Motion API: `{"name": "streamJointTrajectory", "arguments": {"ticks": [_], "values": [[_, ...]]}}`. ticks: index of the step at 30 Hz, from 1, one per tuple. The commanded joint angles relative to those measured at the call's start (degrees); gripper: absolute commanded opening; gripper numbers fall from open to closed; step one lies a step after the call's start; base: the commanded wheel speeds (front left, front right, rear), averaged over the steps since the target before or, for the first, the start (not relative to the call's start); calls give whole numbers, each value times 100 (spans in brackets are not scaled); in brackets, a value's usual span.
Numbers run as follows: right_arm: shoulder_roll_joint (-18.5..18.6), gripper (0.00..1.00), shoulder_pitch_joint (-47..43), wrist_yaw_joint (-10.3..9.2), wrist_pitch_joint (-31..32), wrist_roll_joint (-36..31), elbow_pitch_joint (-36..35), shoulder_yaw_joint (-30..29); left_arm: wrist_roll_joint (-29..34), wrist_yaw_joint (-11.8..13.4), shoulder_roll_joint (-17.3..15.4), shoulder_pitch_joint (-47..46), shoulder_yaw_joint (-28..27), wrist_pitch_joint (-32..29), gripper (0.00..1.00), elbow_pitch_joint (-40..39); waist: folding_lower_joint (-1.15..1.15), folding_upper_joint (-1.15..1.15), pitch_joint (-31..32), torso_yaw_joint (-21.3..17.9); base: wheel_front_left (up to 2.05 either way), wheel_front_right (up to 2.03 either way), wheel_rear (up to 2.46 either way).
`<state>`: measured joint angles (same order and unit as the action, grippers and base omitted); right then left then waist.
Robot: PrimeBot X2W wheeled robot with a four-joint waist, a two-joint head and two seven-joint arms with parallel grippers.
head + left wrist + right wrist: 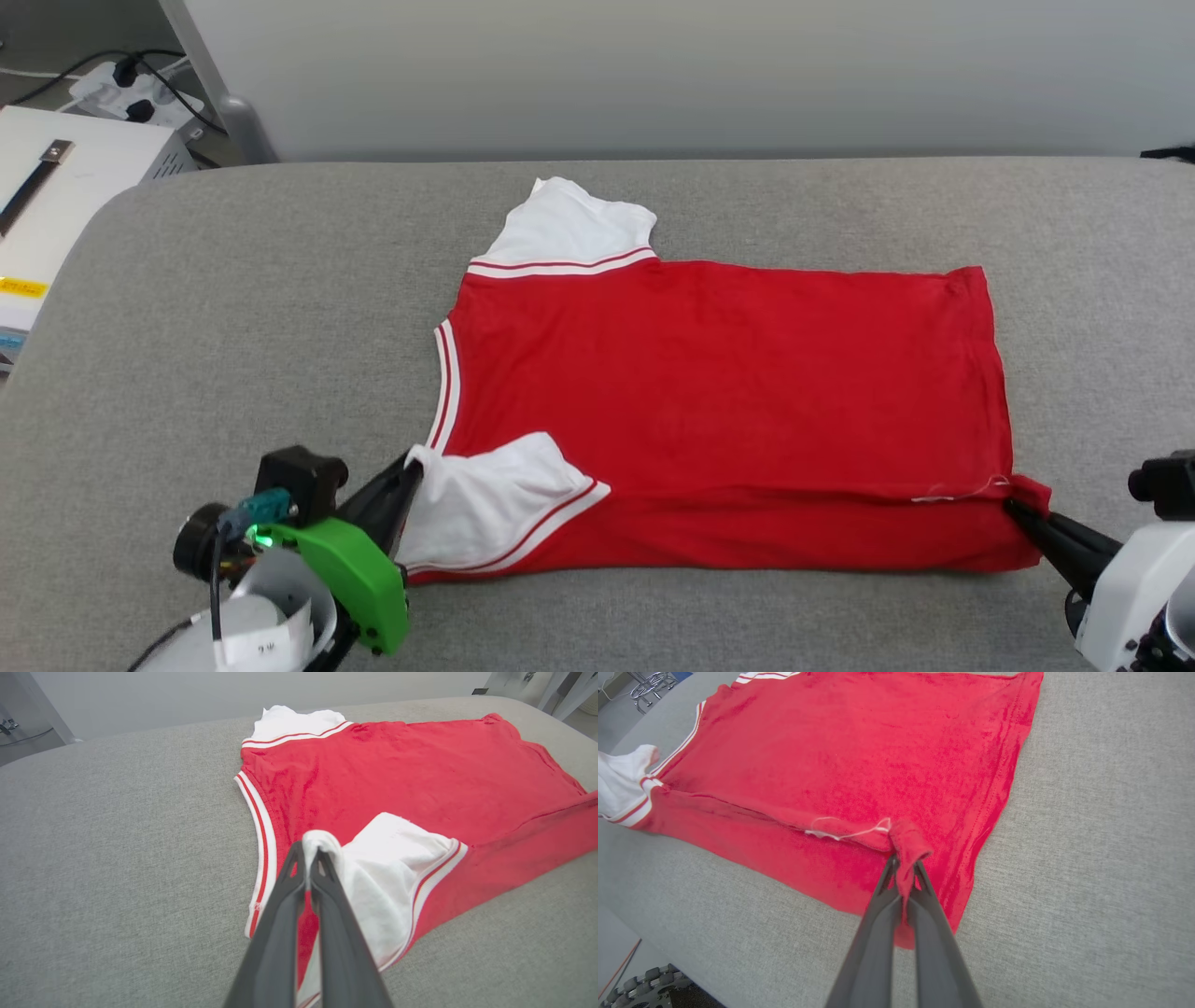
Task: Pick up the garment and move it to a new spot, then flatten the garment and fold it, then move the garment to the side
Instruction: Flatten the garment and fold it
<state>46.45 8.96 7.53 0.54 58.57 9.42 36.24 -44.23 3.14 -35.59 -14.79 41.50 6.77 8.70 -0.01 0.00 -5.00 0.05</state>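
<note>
Shows the garment point(728, 373) spread flat on the grey bench point(233, 308), plain red side up, collar toward the robot's left and hem toward its right, far sleeve point(569, 229) lying out past the far edge. Note the left gripper point(411, 471) closed tight on the cuff end of the near sleeve point(485, 495), white cloth bunched over the tips. Note the right gripper point(1018, 509) likewise pinched shut on the near hem corner point(1027, 487), with a small roll of red cloth between the tips and a loose white thread point(840, 833) just beside them. Note also a crease point(747, 493) running between the two pinched points, with a strip of the near side below it. Judged as the folding step: moving and flattening apparently done, first lengthwise fold in hand, shift to the side not yet begun. Calls next for opening both grippers and drawing back without dragging the upper layer
</note>
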Motion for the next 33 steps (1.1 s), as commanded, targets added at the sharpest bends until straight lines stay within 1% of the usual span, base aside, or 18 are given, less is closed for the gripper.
{"name": "streamJointTrajectory", "arguments": {"ticks": [1, 8, 14, 18, 24, 29, 30, 31, 32, 33], "values": [[-58, 0, 163, -4, 62, -52, -25, -54, 90, -91, 34, -263, -10, -70, 0, 105, 1, 0, -164, -92, 0, 0, 0], [-193, 0, 689, -4, 376, -143, 62, -135, 301, -593, 195, -1338, 80, -227, 0, 1004, 1, 0, -580, -205, 0, 0, 0], [-406, 0, 1232, -4, 541, -120, 374, -39, 442, -882, 375, -1934, 282, -226, 0, 1916, 1, 0, -905, -277, 0, 0, 0], [-536, 0, 1573, -4, 597, -137, 750, 84, 454, -990, 565, -2165, 476, -179, 0, 2474, 1, 0, -1066, -280, 0, 0, 0], [-674, 0, 1829, -4, 630, -88, 1195, 374, 360, -1052, 822, -2315, 801, -41, 0, 3240, 1, 0, -1154, -248, 0, 0, 0], [-709, 0, 1892, -4, 501, 15, 1393, 551, 122, -1060, 998, -2303, 1067, 97, 0, 3577, 1, 0, -1088, -229, 0, 0, 0], [-711, 18, 1896, -4, 453, 42, 1410, 583, 54, -1060, 1011, -2312, 1102, 139, 4, 3642, 1, 0, -1055, -223, 0, 0, 0], [-708, 41, 1898, -4, 413, 68, 1416, 604, -5, -1060, 1013, -2317, 1143, 152, 96, 3681, 1, 0, -1027, -217, 0, 0, 0], [-689, 100, 1898, -4, 349, 82, 1420, 627, -67, -1061, 1006, -2345, 1186, 215, 100, 3703, 1, 0, -977, -201, 0, 0, 0], [-666, 100, 1899, -4, 286, 79, 1418, 638, -115, -1061, 987, -2378, 1201, 280, 100, 3730, 1, 0, -943, -190, 0, 0, 0]]}}
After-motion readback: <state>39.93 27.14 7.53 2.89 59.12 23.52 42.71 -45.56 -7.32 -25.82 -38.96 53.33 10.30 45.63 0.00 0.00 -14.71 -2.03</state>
